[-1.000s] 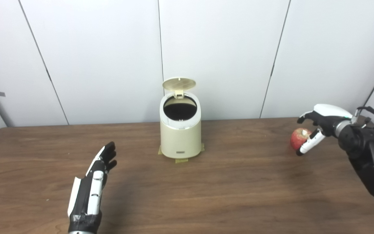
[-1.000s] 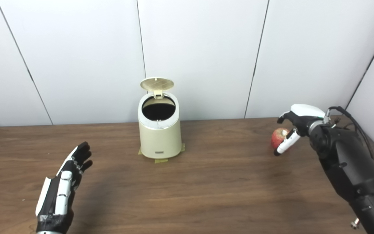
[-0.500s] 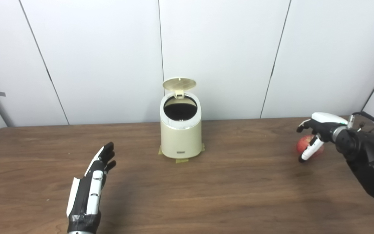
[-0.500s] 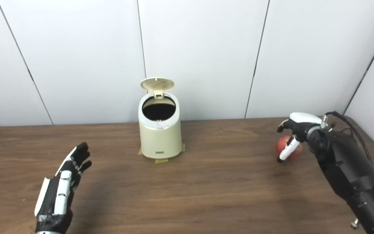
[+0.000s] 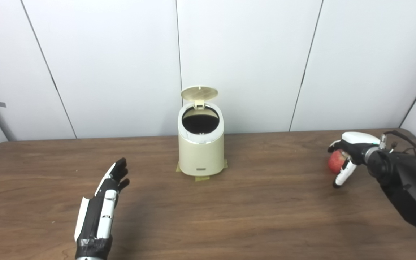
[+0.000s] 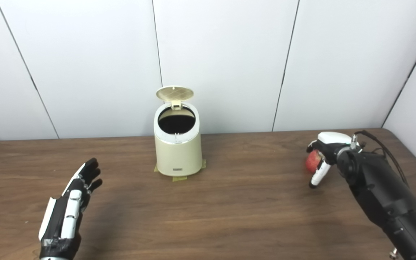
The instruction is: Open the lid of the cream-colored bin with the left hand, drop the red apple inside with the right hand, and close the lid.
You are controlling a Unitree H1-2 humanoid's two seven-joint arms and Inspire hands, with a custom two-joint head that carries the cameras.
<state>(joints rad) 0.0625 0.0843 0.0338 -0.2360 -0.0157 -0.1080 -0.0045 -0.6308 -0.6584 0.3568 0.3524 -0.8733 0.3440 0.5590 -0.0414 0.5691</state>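
The cream-colored bin [image 5: 201,151] stands at the back middle of the table with its round lid [image 5: 199,93] tipped up and its dark inside showing. The red apple [image 5: 338,161] lies on the table at the far right. My right hand [image 5: 350,153] is cupped over the apple from above and the right, with the fingers curled over its top and the thumb [image 5: 342,175] stretched down beside it, not clamped. My left hand [image 5: 101,207] is open and empty, fingers straight, raised over the table at the front left, well clear of the bin.
Yellow tape tabs [image 5: 201,177] stick out under the bin's base. The brown wooden table [image 5: 258,209] ends at a white panelled wall [image 5: 251,65] close behind the bin. The table's right edge [image 6: 406,151] is near my right arm.
My right hand has come down and a little left, settling lower over the apple; the apple has shifted slightly right. My left hand and the bin have stayed still.
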